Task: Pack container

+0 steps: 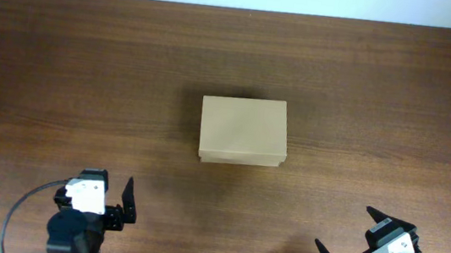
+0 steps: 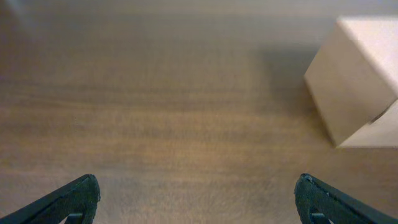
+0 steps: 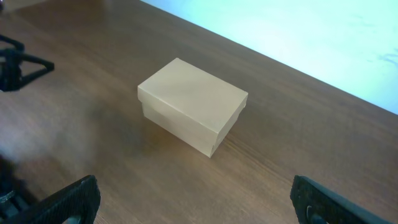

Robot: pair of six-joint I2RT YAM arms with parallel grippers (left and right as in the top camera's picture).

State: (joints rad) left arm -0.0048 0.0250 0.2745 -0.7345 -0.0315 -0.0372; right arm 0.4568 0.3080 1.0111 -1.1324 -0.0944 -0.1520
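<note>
Box (image 1: 243,129) sits shut in the middle of the counter (image 1: 62,65), well clear of the left fingers (image 2: 74,199) and right fingers (image 3: 68,200), both spread wide and empty; looks like light, dentable cardboard, so I'd pinch its front lip gently.

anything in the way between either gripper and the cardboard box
Nothing visible. Only bare wooden table lies between the right gripper and the closed cardboard box, and likewise for the left gripper.

The container (image 1: 243,129), a plain tan cardboard box, sits lid-closed and flat mid-table.
</note>
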